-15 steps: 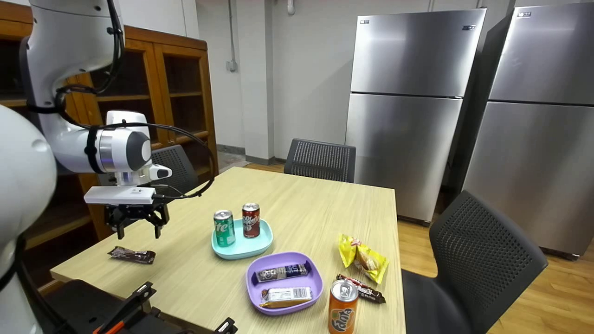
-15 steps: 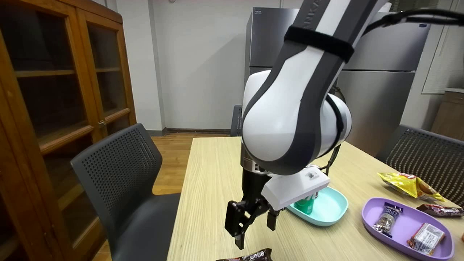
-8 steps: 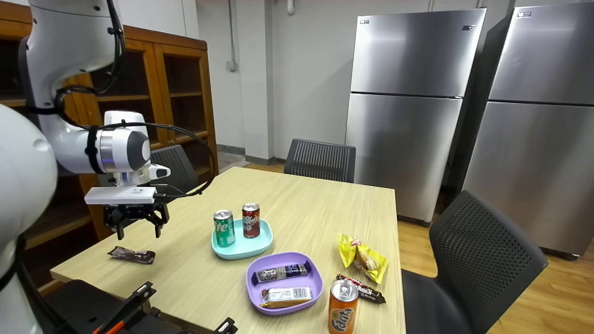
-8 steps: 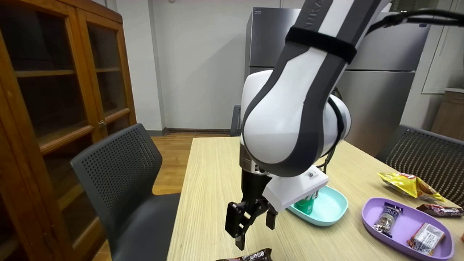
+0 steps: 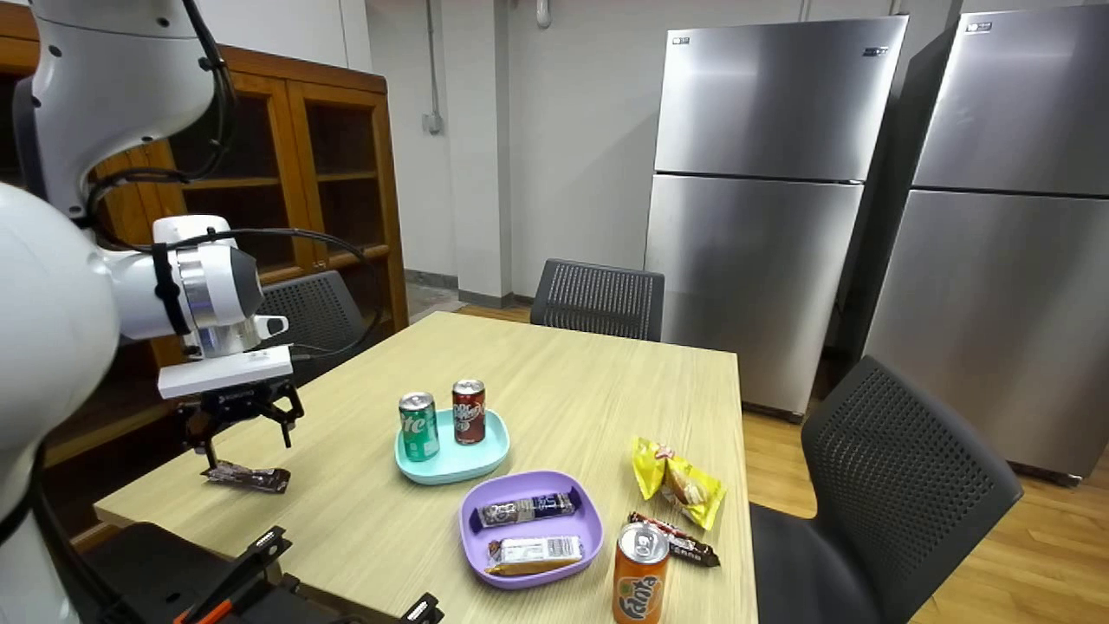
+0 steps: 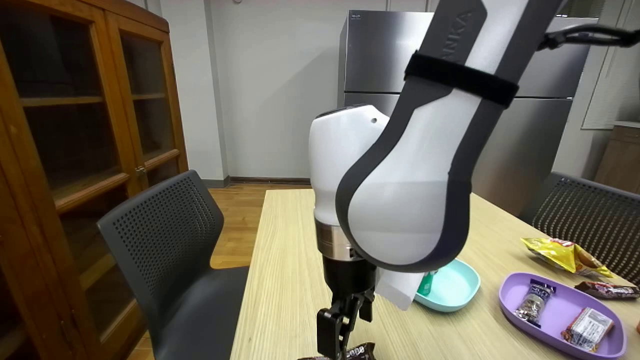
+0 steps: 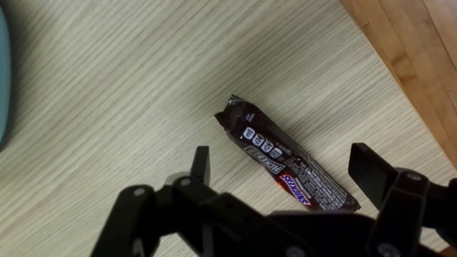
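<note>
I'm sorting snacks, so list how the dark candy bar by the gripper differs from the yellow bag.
Colour: the candy bar is dark brown, the bag mostly yellow.
Shape: the candy bar is slim and straight, the bag wider and crumpled.
Place: the candy bar lies by the open gripper, the bag well away from it.
Shared: both lie on the table.

Both exterior views look across the table (image 5: pixel 563 381) to the fridges (image 5: pixel 754 260). The wrist view looks down from close above the table. All share the candy bar (image 7: pixel 285 157).
</note>
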Tool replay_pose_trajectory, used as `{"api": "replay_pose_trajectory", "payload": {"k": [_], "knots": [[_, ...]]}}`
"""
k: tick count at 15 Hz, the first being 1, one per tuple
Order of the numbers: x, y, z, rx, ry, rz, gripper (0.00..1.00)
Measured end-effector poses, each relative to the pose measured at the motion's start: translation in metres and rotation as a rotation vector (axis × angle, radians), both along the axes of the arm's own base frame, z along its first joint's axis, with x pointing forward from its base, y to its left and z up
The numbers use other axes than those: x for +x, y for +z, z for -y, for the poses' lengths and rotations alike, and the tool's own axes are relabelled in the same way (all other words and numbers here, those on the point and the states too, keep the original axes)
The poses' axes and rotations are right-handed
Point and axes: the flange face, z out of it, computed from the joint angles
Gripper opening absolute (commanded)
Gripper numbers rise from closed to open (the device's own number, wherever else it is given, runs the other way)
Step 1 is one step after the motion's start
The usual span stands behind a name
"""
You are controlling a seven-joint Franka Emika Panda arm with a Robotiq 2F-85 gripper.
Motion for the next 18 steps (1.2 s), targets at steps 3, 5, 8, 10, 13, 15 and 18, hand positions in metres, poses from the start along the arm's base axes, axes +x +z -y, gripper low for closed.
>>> {"api": "replay_pose_trajectory", "payload": {"k": [3,5,8,10,13,15,18], "knots": [[-0.004,-0.01,-0.007,-0.013,0.114,-0.002,1.0],[-0.002,-0.017,-0.007,-0.021,0.153,-0.002,1.0],[0.006,-0.028,-0.004,-0.032,0.18,-0.006,1.0],[0.01,-0.033,-0.005,-0.034,0.194,-0.008,1.0],[0.014,-0.038,-0.007,-0.032,0.209,-0.01,0.75],[0.015,-0.041,-0.009,-0.032,0.213,-0.011,0.66],[0.015,-0.043,-0.01,-0.033,0.217,-0.011,0.41]]}}
